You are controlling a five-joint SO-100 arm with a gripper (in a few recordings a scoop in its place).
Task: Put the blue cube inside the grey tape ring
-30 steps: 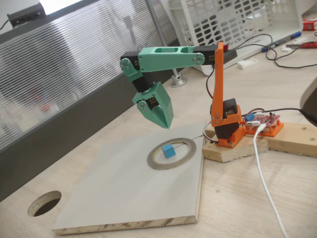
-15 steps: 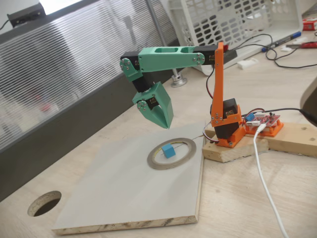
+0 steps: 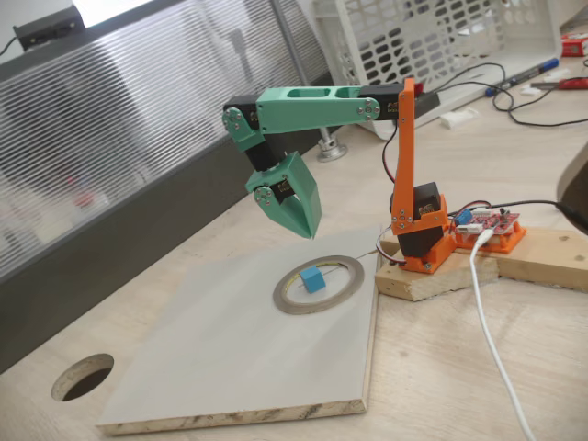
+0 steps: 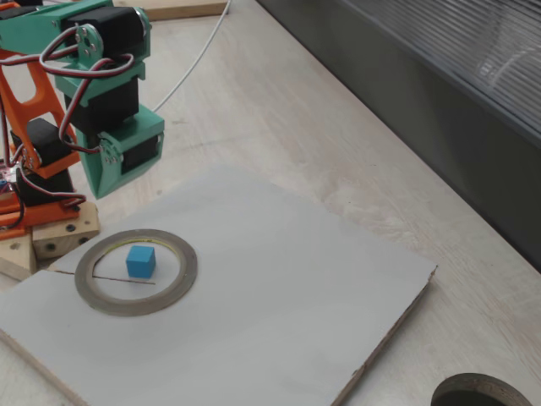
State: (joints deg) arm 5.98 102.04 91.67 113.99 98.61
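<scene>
Nothing has shifted over the last second: the blue cube [image 3: 313, 280] sits flat on the grey board [image 3: 220, 358] inside the grey tape ring [image 3: 287, 304], clear of its wall. The claw [image 3: 305, 224] hangs well above, closed to a point and holding nothing, exactly as before. The placement looks finished, with only withdrawal left.

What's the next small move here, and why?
Probably just a retreat: lift the gripper a little further and back toward the base. The blue cube already sits on the board inside the grey tape ring, apart from its wall, and the jaws hang above it, shut and empty.
</scene>
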